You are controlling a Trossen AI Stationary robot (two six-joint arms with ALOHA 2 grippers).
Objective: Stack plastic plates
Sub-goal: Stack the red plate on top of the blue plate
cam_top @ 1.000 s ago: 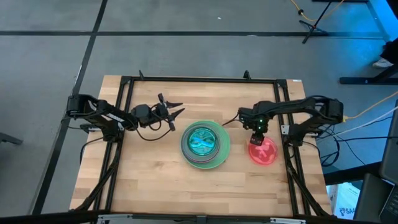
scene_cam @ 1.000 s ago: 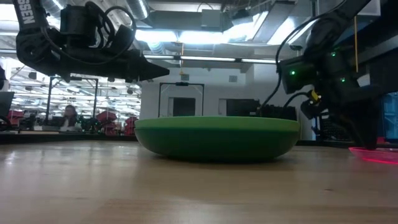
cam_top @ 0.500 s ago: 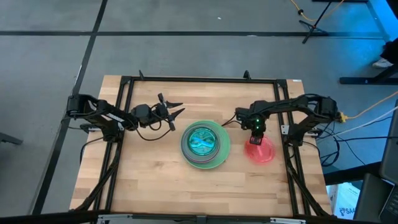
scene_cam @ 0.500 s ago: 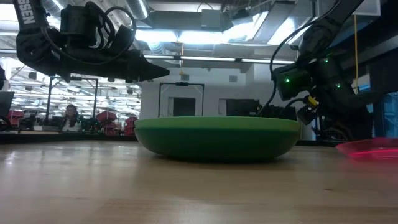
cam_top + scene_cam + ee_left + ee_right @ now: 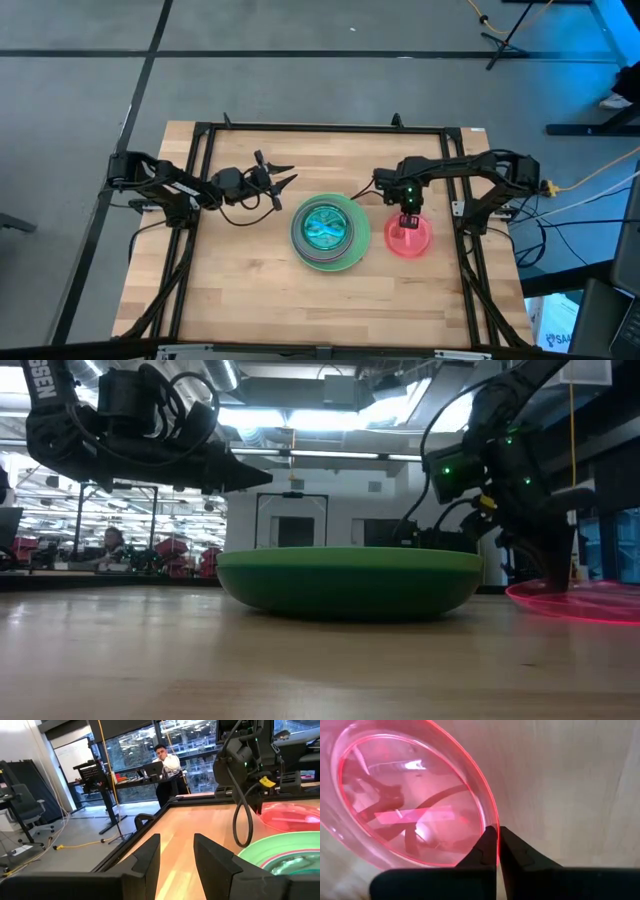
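A stack of plates [image 5: 330,232] sits mid-table: a large green plate at the bottom and a teal one on top. The stack also shows in the low view [image 5: 350,582]. A translucent red-pink plate [image 5: 409,238] is just right of the stack. My right gripper [image 5: 409,214] is shut on its rim. My left gripper [image 5: 285,179] hangs open and empty above the table, left of the stack and a little toward the far edge. Its fingers show apart in the left wrist view [image 5: 176,855]. My right gripper pinches the red-pink plate's rim [image 5: 490,822] on its far side between the two fingers, one finger on the plate's inner side and one on the outer. The fingers point down from above. The plate [image 5: 580,600] is low over the table; whether it touches the table I cannot tell.
A black metal frame [image 5: 205,135] runs around the wooden table top. Bare wood lies in front of the stack and along the near edge. A person [image 5: 167,767] stands at desks in the room beyond the table.
My right gripper has shut on the red-pink plate's rim, and the plate has shifted a little toward the stack. The plate now lies close beside the green stack. It tipped on the way and has come back nearly level. My left arm has kept still.
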